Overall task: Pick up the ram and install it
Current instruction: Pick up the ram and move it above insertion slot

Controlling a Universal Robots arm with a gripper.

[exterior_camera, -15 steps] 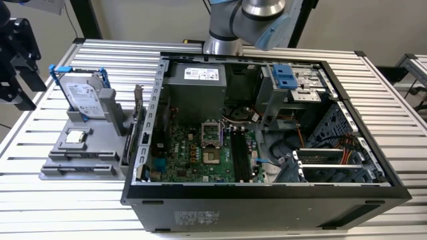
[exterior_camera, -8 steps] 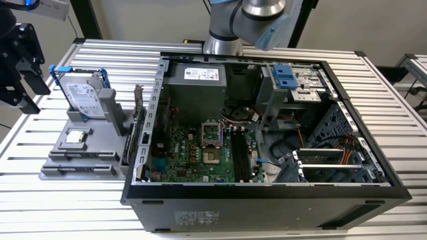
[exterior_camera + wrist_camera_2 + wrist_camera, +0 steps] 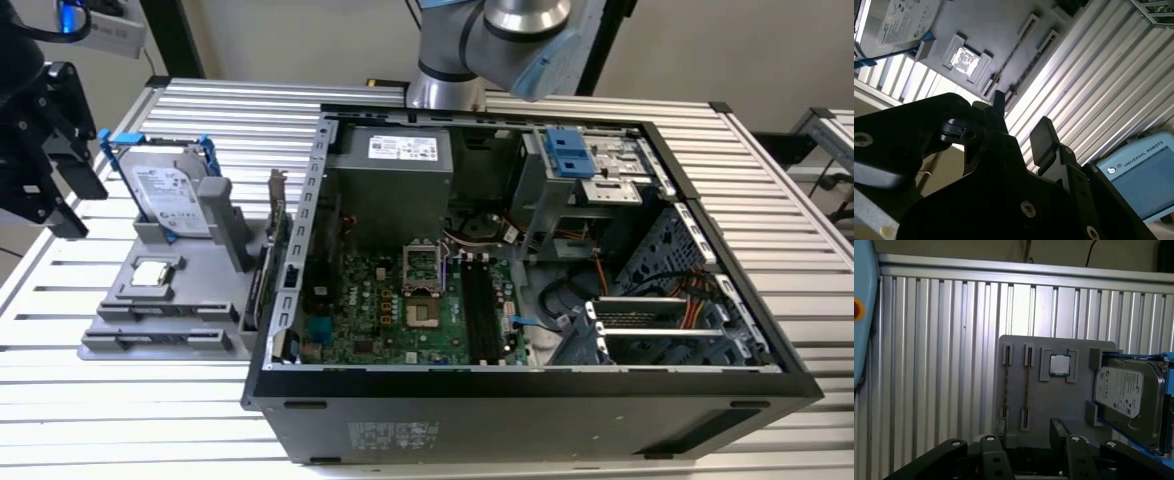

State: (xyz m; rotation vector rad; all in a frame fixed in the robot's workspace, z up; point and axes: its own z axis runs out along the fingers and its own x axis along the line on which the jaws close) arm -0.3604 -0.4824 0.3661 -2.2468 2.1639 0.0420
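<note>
The ram (image 3: 1026,385) is a thin dark stick standing on edge in a slot of the grey holder (image 3: 1074,410). In the second wrist view the ram (image 3: 1010,56) shows as a narrow line on that holder (image 3: 999,20). My gripper (image 3: 1029,432) hovers above the holder's near end, open, with nothing between its black fingers (image 3: 1056,427). The second wrist view shows the gripper (image 3: 1020,122) open too. In the exterior view the gripper (image 3: 67,190) hangs at the far left, beside the holder (image 3: 120,345). Black memory slots (image 3: 481,310) lie on the motherboard inside the open computer case (image 3: 534,385).
The holder also carries a silver hard drive (image 3: 174,200) in a blue-trimmed frame and a small square processor chip (image 3: 155,272). The power supply (image 3: 394,175), a drive cage (image 3: 594,170) and cables crowd the case. The ribbed metal table (image 3: 747,190) runs all round.
</note>
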